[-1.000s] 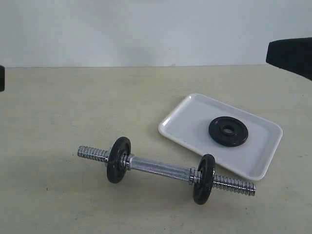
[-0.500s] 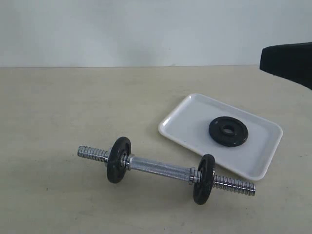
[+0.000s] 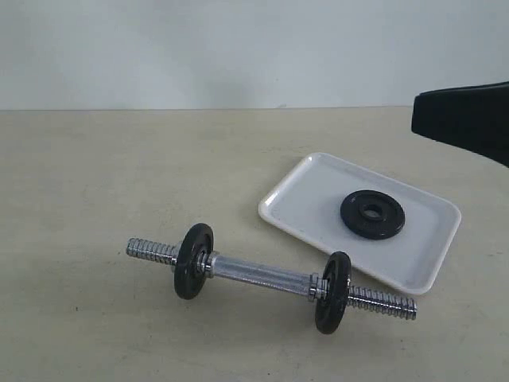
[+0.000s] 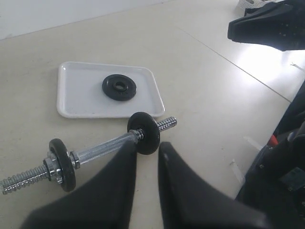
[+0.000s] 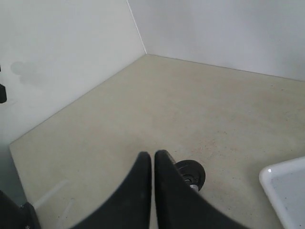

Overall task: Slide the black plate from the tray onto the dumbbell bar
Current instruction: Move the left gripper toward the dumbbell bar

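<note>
The black plate (image 3: 372, 215) lies flat in the white tray (image 3: 286, 200), right of centre; the left wrist view shows the plate (image 4: 119, 88) and tray (image 4: 64, 98) too. The dumbbell bar (image 3: 262, 276) lies on the table in front of the tray, a black disc bolted near each threaded end. My left gripper (image 4: 147, 145) hovers short of the bar (image 4: 100, 149), fingers a little apart and empty. My right gripper (image 5: 153, 155) is shut and empty, well above the table; its black body (image 3: 465, 119) pokes in at the right edge, beyond the tray.
Beige tabletop with a white wall behind. The right wrist view shows one bar disc (image 5: 193, 174), a tray corner (image 5: 286, 191) and the table's far corner where two walls meet. Dark robot base parts (image 4: 281, 171) stand beside the table.
The right arm's black body has pushed further left into the exterior view. The dark sliver at the left edge has gone. Plate, tray and bar have not moved.
</note>
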{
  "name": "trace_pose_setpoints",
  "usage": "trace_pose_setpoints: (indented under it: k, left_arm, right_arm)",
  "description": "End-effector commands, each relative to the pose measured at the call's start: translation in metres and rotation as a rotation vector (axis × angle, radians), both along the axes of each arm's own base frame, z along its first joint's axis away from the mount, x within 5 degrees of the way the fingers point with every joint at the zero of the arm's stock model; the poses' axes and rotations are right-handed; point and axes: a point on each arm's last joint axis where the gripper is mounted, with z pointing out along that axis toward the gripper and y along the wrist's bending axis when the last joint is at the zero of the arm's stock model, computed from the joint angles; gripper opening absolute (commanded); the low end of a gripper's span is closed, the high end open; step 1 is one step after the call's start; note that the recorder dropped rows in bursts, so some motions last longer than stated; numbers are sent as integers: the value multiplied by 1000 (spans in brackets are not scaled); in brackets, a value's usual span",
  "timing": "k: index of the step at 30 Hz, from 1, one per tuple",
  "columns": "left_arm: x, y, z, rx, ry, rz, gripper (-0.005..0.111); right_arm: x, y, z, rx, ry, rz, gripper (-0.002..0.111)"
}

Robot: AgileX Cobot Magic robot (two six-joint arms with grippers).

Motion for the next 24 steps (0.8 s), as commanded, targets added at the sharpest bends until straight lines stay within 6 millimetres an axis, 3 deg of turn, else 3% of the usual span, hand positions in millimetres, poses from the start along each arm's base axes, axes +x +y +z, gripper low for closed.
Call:
trace_pose_setpoints:
  k: [1, 12, 16, 20, 24]
  left_arm:
    - [-1, 0, 2, -3, -17, -3, 17]
    - [2, 1, 2, 8, -37, 23, 17]
    - [9, 4, 6, 33, -144, 65, 17]
    - [34, 1, -2, 121, -210, -48, 17]
    - [78, -5, -20, 139, -234, -155, 17]
  right_arm:
    - [0, -1, 0, 14, 20, -17, 0]
    - [-2, 1, 0, 19, 28, 18, 0]
    - [2, -2, 0, 4, 2, -37, 0]
    - [9, -8, 1, 1, -15, -134, 0]
    - [13, -10, 2, -18, -66, -173, 0]
